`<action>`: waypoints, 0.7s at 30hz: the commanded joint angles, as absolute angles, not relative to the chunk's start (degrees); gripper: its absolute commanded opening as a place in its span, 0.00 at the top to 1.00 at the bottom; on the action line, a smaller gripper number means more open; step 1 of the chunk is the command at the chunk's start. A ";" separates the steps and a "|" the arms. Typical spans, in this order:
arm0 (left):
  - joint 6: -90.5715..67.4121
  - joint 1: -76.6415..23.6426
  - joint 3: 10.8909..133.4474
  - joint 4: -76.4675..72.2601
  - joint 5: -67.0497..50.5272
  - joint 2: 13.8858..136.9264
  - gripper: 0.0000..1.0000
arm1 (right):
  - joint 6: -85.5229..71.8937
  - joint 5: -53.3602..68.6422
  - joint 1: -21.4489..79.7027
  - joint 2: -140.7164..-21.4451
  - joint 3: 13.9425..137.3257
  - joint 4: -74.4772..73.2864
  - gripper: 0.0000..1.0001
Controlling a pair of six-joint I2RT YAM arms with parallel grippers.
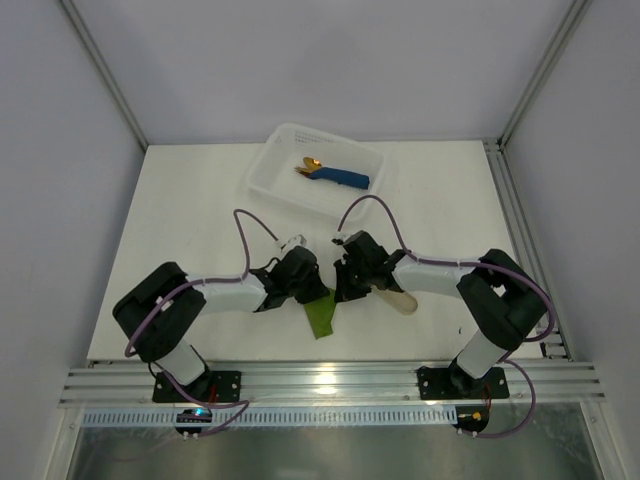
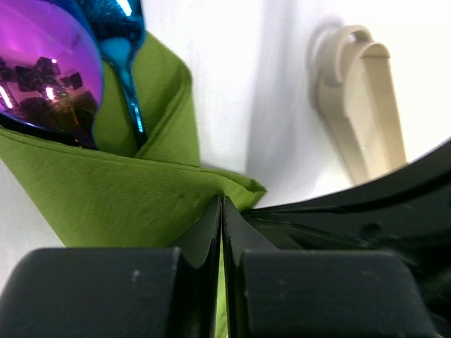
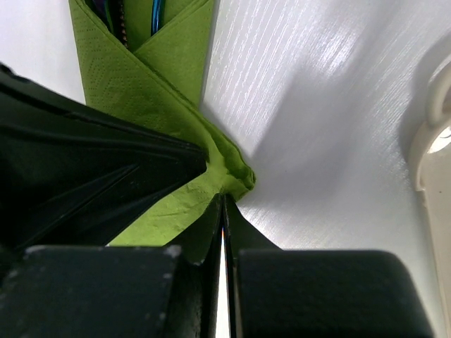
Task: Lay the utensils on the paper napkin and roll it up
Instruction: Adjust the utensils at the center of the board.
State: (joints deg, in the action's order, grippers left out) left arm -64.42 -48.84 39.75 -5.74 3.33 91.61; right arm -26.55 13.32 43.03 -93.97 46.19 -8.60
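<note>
The olive-green paper napkin (image 1: 321, 318) lies at mid-table, folded over the utensils (image 2: 42, 70). In the left wrist view a purple spoon bowl and blue handles poke out of the fold; in the right wrist view only their dark and blue ends (image 3: 155, 14) show. My left gripper (image 2: 223, 202) is shut on a napkin edge, green paper showing between its jaws. The right gripper (image 3: 223, 198) is shut too, its tips pinching the bunched corner of the napkin (image 3: 176, 77). From above, both grippers (image 1: 318, 288) (image 1: 338, 288) meet tip to tip over the napkin and hide the utensils.
A beige rounded oblong piece (image 1: 396, 296) lies just right of the right gripper, also seen as the beige piece (image 2: 359, 98). A white tray (image 1: 270, 165) at the back holds a blue rolled napkin with gold cutlery (image 1: 335, 176). Metal rails run along the right and near edges.
</note>
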 commanded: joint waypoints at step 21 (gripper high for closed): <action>-64.95 -47.64 37.80 -9.13 3.61 95.18 1.00 | -24.69 16.14 43.07 -87.02 43.25 -11.87 0.96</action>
